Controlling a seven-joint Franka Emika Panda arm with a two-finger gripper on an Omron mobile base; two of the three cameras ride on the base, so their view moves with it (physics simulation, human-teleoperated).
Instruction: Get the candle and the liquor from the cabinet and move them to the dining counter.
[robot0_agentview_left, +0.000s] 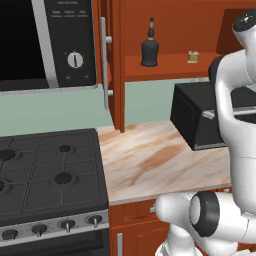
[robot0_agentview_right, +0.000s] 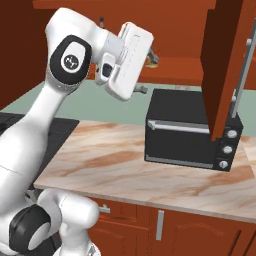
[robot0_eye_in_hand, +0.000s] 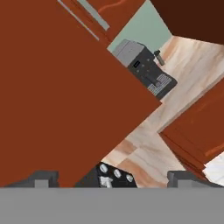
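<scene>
Two task items sit on the open cabinet (robot0_agentview_left: 165, 67) shelf in the left base view: the liquor (robot0_agentview_left: 149, 47) at about 12 o'clock of the frame, and the candle (robot0_agentview_left: 193, 56) to its right near 1 o'clock, well apart from it. Both are untouched, so nothing has reached the dining counter. The cabinet door (robot0_agentview_left: 106, 65) stands swung out at the shelf's left, which leaves a free approach from the front. The arm is raised to shelf height in the right base view, wrist turned toward the shelf; the hand (robot0_eye_in_hand: 113, 179) has its fingertips (robot0_eye_in_hand: 41, 178) spread wide with nothing between them, presumably readied for a first grasp. The hand view, rolled hard, looks across red-brown cabinet wood at a coffee machine (robot0_eye_in_hand: 146, 70) near 1 o'clock and the knobs of the black toaster oven (robot0_agentview_right: 192, 132) below. That oven stands on the counter (robot0_agentview_left: 150, 155) just under the shelf, so any descent with an item looks tight. The stove (robot0_agentview_left: 50, 172) lies at 8 o'clock, the microwave (robot0_agentview_left: 47, 42) at 10.
</scene>
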